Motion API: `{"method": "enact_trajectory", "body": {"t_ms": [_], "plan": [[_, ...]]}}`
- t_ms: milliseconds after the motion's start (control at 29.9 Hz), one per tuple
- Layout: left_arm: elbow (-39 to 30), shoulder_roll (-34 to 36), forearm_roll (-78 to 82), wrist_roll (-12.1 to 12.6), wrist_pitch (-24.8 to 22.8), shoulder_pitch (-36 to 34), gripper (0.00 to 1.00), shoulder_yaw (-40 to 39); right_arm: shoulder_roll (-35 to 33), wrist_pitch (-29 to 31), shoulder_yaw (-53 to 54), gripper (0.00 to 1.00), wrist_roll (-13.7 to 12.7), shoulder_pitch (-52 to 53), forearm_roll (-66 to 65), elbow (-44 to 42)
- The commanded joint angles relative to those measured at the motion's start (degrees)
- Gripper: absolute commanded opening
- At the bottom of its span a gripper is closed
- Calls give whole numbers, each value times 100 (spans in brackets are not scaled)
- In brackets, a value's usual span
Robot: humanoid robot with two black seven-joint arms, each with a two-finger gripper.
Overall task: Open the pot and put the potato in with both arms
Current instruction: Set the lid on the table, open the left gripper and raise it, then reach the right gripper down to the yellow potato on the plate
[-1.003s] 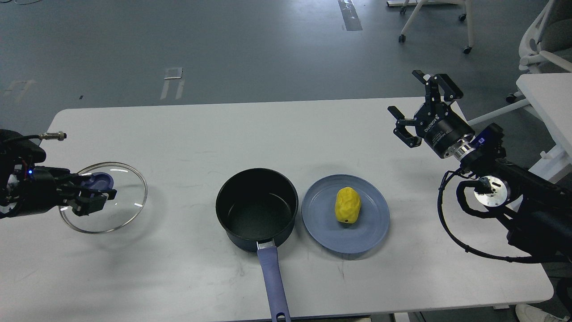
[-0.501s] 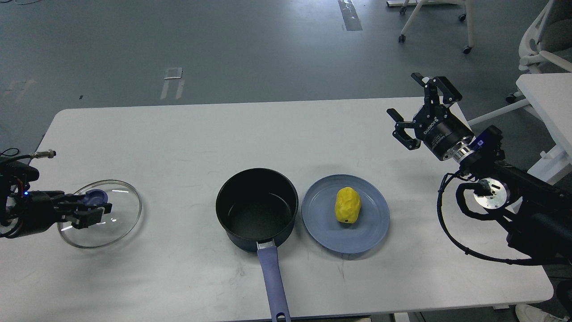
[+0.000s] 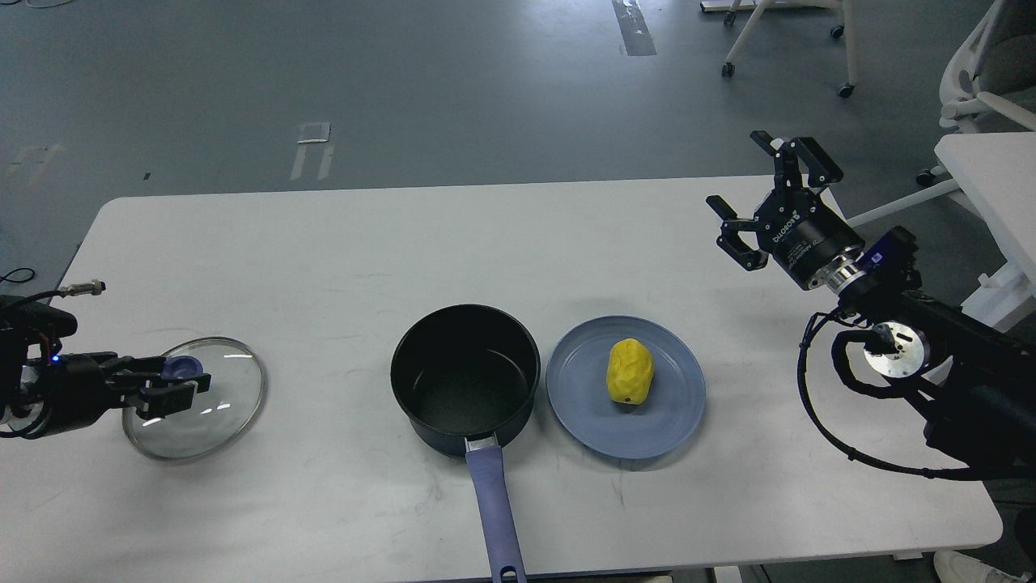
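Observation:
The black pot (image 3: 465,376) stands open at the table's middle front, its blue-purple handle (image 3: 494,510) pointing toward me. The yellow potato (image 3: 630,371) lies on a flat blue plate (image 3: 672,413) just right of the pot. The glass lid (image 3: 212,405) lies low at the table's left, flat or nearly flat. My left gripper (image 3: 171,380) is shut on its blue knob (image 3: 185,368). My right gripper (image 3: 761,190) is open and empty, raised over the table's far right edge, well apart from the potato.
The white table (image 3: 486,243) spans the view, its front edge just past the handle's end. A second white table (image 3: 987,178) and office chairs stand at the right on the grey floor.
My left gripper has brought the lid down from a tilted, raised hold to lie low on the left of the table. The right gripper has barely shifted.

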Motion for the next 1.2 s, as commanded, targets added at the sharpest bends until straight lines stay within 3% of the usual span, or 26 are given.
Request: {"method": "enact_trajectory", "body": {"t_ms": [0, 167, 234, 334, 535, 668, 869, 1170], "plan": [[-52, 55, -112, 0, -34, -61, 98, -45, -55, 0, 0, 100, 0, 0, 0, 23], [-87, 107, -1753, 0, -306, -605, 98, -81, -292, 0, -8, 100, 0, 70, -35, 295], [-201, 125, -3400, 0, -1058, -1035, 98, -89, -485, 0, -17, 100, 0, 132, -96, 514], [-228, 20, -5860, 0, -1711, -1274, 98, -256, -652, 0, -201, 100, 0, 307, -105, 647], [-193, -577, -8336, 0, -1765, -1274, 98, -406, -714, 0, -553, 100, 0, 405, -140, 822], [-105, -982, -8910, 0, -1810, -1090, 98, -546, -889, 0, -632, 100, 0, 457, -570, 1025], [326, -1492, -9051, 0, -1902, -791, 98, -995, -1522, 0, -1150, 100, 0, 1212, -2432, 1675], [335, -1519, -8972, 0, -1902, -800, 98, -1012, -1628, 0, -3696, 100, 0, 3653, -5069, 2615]]}}
